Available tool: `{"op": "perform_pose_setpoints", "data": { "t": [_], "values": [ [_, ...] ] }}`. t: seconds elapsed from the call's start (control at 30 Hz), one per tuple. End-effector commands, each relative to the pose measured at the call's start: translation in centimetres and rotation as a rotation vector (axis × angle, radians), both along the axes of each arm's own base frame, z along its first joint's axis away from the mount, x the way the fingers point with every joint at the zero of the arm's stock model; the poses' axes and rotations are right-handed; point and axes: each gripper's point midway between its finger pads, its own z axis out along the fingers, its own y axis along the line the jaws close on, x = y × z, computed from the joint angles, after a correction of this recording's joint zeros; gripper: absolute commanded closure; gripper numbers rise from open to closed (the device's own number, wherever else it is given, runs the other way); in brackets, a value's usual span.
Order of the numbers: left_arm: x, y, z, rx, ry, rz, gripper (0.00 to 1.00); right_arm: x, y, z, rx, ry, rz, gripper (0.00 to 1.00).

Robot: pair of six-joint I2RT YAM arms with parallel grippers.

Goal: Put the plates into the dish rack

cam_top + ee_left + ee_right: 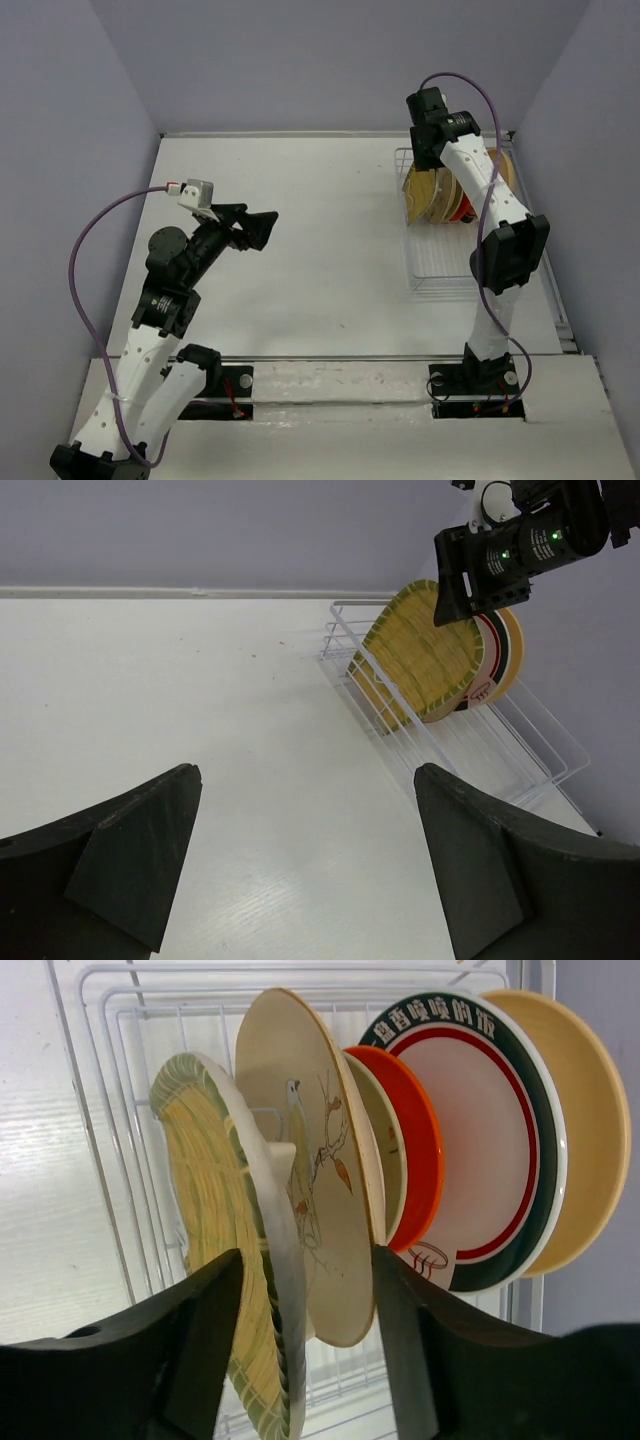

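Observation:
The dish rack (100,1160) holds several plates standing on edge in a row. From left to right they are a yellow ridged plate (200,1210), a cream patterned plate (310,1110), a small tan plate (385,1150), an orange-red plate (415,1150), a white plate with a green-and-red rim (480,1150) and a large tan plate (590,1130). My right gripper (306,1252) hangs over the rack (440,270), its jaws open astride the rims of the yellow and cream plates. My left gripper (308,770) is wide open over bare table, far left of the rack (500,750).
The rack stands by the right wall at the back right of the white table (320,250). A grey wall runs along the back and both sides. The near half of the rack holds no plates.

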Motion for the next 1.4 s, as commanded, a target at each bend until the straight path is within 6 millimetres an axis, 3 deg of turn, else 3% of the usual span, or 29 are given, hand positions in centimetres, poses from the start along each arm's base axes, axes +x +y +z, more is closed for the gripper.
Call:
{"op": "perform_pose_setpoints", "data": {
  "t": [0.0,0.13,0.17,0.27,0.37,0.4,0.43,0.5,0.53,0.63,0.67,0.7,0.77,0.83,0.9,0.93,0.97,1.13,1.2,1.37],
  "values": [
    [0.2,0.1,1.3,0.007,-0.047,0.009,0.01,1.2,0.0,2.2,0.025,-0.108,0.007,0.34],
    [0.5,0.2,0.9,0.016,-0.037,0.021,0.01,1.0,0.4,3.7,0.068,-0.159,0.025,0.20],
    [0.5,0.3,0.9,0.017,-0.036,0.027,0.01,0.8,0.8,5.2,0.104,-0.202,0.042,0.16],
    [0.6,0.4,0.9,0.022,-0.037,0.037,0.01,0.1,1.5,6.8,0.168,-0.256,0.067,0.13],
    [0.9,0.6,0.7,0.030,-0.031,0.050,0.01,-0.9,2.9,10.4,0.289,-0.394,0.123,0.10],
    [0.9,0.7,0.7,0.031,-0.032,0.057,0.01,-2.4,3.6,13.1,0.365,-0.468,0.163,0.08],
    [1.0,0.8,0.6,0.034,-0.028,0.063,0.01,-1.9,4.3,12.2,0.392,-0.468,0.176,0.07],
    [1.2,1.0,0.4,0.039,-0.022,0.075,0.01,-4.2,5.0,15.2,0.504,-0.606,0.220,0.02],
    [1.2,1.0,0.5,0.041,-0.023,0.078,0.01,-6.6,4.8,18.3,0.553,-0.704,0.249,0.00],
    [1.1,1.4,0.8,0.031,-0.040,0.095,0.01,-9.6,6.0,19.5,0.692,-0.809,0.327,0.00],
    [0.8,1.5,1.2,0.022,-0.056,0.099,0.01,-12.5,5.7,22.9,0.741,-0.938,0.376,0.00],
    [0.7,1.6,1.4,0.013,-0.066,0.105,0.01,-13.3,6.4,20.9,0.777,-0.909,0.409,0.00],
    [0.2,1.8,2.4,-0.013,-0.103,0.109,0.01,-17.1,6.3,22.9,0.833,-0.996,0.479,0.00],
    [-0.3,1.6,2.8,-0.038,-0.119,0.089,0.01,-19.0,7.3,21.7,0.866,-0.967,0.559,0.32],
    [-1.3,1.2,4.1,-0.061,-0.153,0.050,0.01,-21.7,7.0,22.5,0.906,-1.015,0.591,0.46],
    [-1.7,0.9,4.5,-0.068,-0.169,0.029,0.01,-22.4,6.7,22.3,0.910,-1.030,0.590,0.30],
    [-2.4,0.8,5.2,-0.081,-0.190,0.010,0.01,-22.6,6.4,21.0,0.906,-1.026,0.571,0.01],
    [-4.8,1.3,8.4,-0.099,-0.258,-0.009,0.01,-26.5,3.9,20.4,0.874,-1.146,0.541,0.00],
    [-5.3,1.4,8.7,-0.094,-0.264,-0.008,0.01,-27.0,3.9,19.7,0.873,-1.147,0.552,0.00],
    [-7.2,1.0,10.8,-0.156,-0.294,-0.064,0.01,-29.1,2.7,20.4,0.881,-1.224,0.539,0.00]
  ]
}}
